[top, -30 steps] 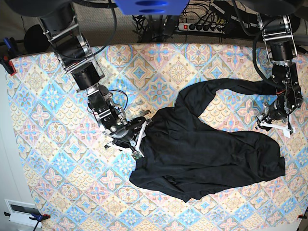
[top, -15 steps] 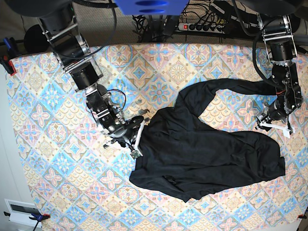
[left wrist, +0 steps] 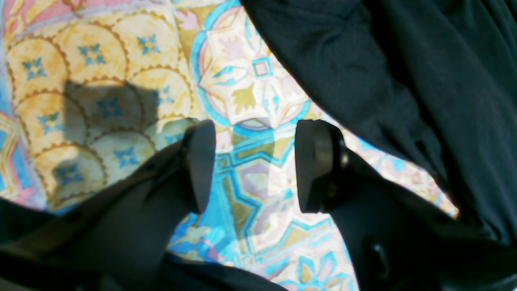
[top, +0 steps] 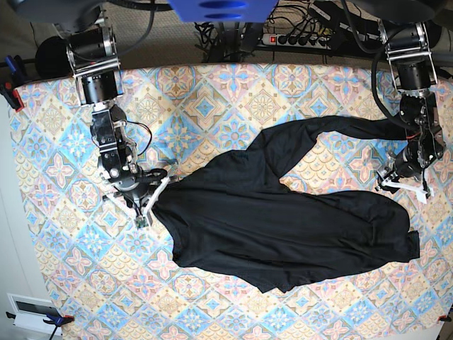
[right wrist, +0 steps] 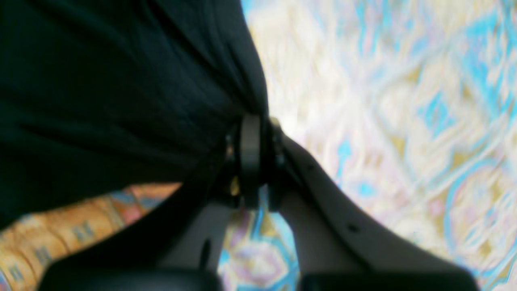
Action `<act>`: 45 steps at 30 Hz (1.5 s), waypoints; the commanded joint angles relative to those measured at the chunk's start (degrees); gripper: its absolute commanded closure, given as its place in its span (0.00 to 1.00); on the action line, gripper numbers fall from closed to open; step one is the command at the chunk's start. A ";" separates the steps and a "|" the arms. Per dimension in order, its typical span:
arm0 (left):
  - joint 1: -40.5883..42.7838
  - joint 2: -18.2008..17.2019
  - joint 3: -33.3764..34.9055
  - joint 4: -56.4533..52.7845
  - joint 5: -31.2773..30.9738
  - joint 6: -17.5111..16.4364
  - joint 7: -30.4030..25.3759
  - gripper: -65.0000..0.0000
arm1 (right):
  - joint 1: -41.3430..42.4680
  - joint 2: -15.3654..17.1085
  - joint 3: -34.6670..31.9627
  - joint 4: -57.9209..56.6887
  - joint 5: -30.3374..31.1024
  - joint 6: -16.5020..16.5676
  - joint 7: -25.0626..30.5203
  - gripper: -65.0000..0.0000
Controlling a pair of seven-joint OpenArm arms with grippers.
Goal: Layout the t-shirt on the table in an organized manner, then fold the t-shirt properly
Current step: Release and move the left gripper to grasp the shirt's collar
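While the table [top: 233, 92] shows its diamond-tiled cloth, a power strip [top: 301, 39] lies behind its far edge. The t-shirt [top: 283, 227] sprawls across its middle. The right gripper [top: 150, 200] pinches its edge; the left gripper [top: 403, 183] is spread.

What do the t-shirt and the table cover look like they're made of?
t-shirt: soft matte black knit, likely cotton jersey; it drapes in loose folds, bunches to a point where the right pincer pinches it, and shows a fine weave up close, no sheen.
table: covered in thin printed cloth, tile medallions in blue, pink, cream and yellow; matte, lying flat. What is underneath is hidden.
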 commanded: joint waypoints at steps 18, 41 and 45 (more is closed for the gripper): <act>-4.50 -1.67 -0.46 1.12 -0.42 -0.41 -0.62 0.55 | 0.96 1.21 4.88 9.78 -0.05 -0.12 -0.69 0.73; -22.70 10.99 36.46 -23.05 22.88 -0.33 -18.91 0.54 | 1.05 1.21 4.70 10.13 0.30 -0.12 -0.69 0.73; -23.23 11.34 43.93 -26.66 22.53 -0.33 -19.70 0.56 | 1.05 1.21 4.70 10.13 0.30 -0.12 -0.69 0.73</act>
